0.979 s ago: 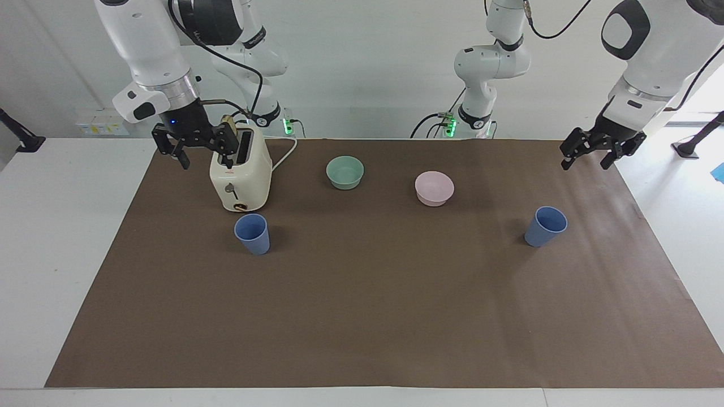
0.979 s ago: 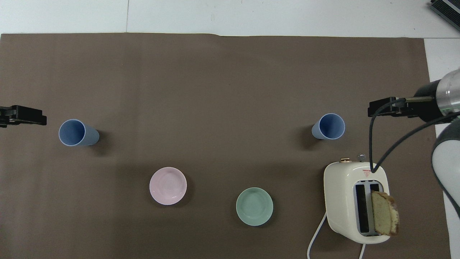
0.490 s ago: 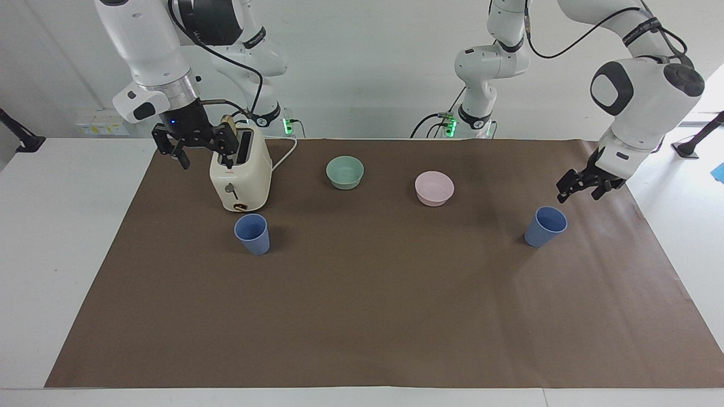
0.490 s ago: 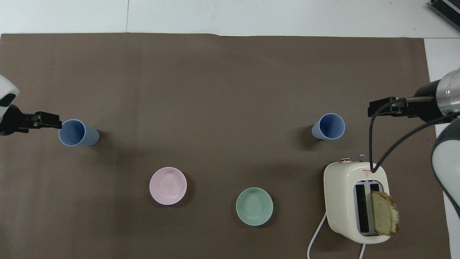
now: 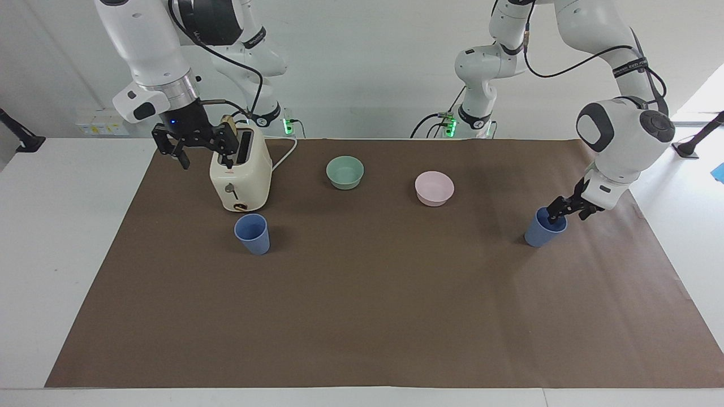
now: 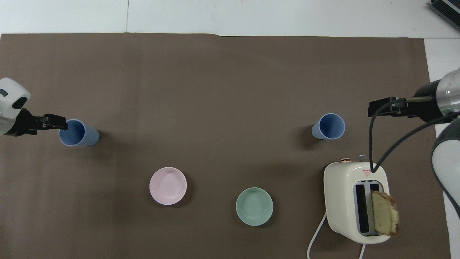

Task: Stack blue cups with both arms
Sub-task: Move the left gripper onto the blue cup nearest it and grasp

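Brown counter [image 5: 362, 316]: at frame right, the left end effector [image 5: 561, 212] sits at an upright cup's [image 5: 542, 232] rim, seemingly straddling its wall, spread unclear; right end effector [image 5: 195, 148] waits, fully open.

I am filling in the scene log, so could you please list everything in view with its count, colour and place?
cups: 2, blue; one just farther from the robots than the toaster, one at the left arm's end of the mat.
bowls: 2; green and pink, side by side, nearer the robots than the cups.
toaster: 1, cream, toward the right arm's end.
bread slice: 1, tan, in a toaster slot.
mat: 1, brown, on the table.
left end effector: black, at its cup's rim.
right end effector: black, waiting beside the toaster.
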Motion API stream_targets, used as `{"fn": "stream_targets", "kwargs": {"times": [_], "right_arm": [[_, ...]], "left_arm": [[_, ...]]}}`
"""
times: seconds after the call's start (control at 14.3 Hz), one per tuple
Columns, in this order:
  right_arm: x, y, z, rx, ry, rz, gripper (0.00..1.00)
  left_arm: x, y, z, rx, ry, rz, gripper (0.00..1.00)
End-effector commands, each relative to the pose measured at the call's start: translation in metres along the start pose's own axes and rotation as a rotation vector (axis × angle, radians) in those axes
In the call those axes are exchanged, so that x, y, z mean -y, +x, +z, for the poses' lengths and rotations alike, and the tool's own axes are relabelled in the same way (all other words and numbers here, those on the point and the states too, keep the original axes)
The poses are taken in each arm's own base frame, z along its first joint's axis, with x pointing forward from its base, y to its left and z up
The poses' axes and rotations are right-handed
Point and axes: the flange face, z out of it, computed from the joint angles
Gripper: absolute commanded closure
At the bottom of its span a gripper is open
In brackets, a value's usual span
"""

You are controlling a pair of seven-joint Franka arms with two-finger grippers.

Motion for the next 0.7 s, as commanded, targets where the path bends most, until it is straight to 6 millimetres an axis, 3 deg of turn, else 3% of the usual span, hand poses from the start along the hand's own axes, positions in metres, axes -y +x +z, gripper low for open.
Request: {"fn": "stream_targets", "kwargs": {"times": [0.0, 0.07, 0.14, 0.35, 0.63], "right_arm": [[-0.003, -0.002, 0.0, 0.007, 0.02, -0.005, 0.0], [-0.004, -0.002, 0.0, 0.007, 0.02, -0.003, 0.0], [-0.004, -0.002, 0.0, 0.007, 0.02, -0.003, 0.0], [-0.004, -0.002, 0.0, 0.007, 0.02, -0.003, 0.0], [-0.004, -0.002, 0.0, 0.007, 0.02, -0.003, 0.0]], "left_arm": [[-0.002, -0.009, 0.006, -0.015, 0.011, -0.004, 0.0], [-0.002, -0.009, 0.006, -0.015, 0.011, -0.004, 0.09], [-0.002, -0.009, 0.006, -0.016, 0.011, -0.004, 0.38], [-0.003, -0.008, 0.005, -0.016, 0.007, -0.001, 1.0], [-0.003, 0.01, -0.008, -0.01, -0.021, -0.019, 1.0]]}}
